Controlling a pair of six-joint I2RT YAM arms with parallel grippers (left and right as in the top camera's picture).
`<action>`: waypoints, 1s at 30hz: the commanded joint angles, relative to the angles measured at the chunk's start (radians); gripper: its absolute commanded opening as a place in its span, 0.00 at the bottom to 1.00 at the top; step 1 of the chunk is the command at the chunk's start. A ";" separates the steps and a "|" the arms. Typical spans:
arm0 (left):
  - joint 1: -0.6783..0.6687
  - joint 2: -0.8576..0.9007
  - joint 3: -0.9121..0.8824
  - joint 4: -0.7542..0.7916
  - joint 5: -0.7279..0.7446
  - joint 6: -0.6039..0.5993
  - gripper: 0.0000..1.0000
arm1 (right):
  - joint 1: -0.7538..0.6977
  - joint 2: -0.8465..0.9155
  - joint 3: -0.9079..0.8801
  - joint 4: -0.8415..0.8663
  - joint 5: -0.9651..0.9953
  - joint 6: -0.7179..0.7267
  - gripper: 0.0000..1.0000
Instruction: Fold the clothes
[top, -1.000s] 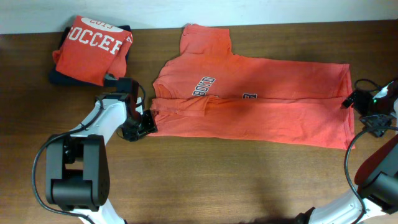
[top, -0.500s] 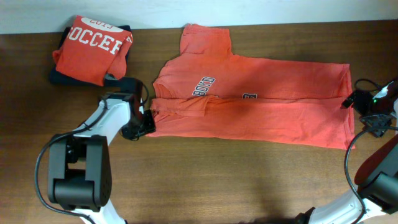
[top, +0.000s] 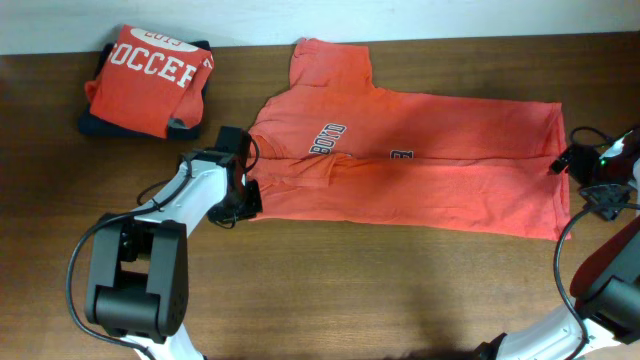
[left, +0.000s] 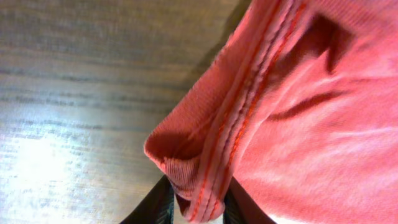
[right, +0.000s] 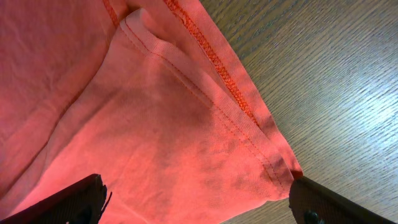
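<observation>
The left gripper is now moved in onto the left side of the spread T-shirt, at frame centre on the desk, and is closing on its cloth, so a fold can be started. The right gripper is held wide open around the right corner.

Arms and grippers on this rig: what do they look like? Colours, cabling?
Left arm and right arm: white links, black joint housings, loose black cables. Left gripper and right gripper are black with dark fingers; a small green light glows beside the right one.
</observation>
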 joint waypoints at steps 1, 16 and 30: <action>0.000 0.000 0.008 -0.037 -0.021 0.004 0.24 | 0.002 -0.002 0.009 0.000 -0.009 0.004 0.99; 0.000 0.000 -0.090 -0.103 0.031 -0.037 0.24 | 0.002 -0.002 0.009 0.000 -0.009 0.004 0.99; 0.001 -0.121 0.071 -0.174 0.027 0.025 0.69 | 0.002 -0.002 0.009 0.000 -0.009 0.004 0.99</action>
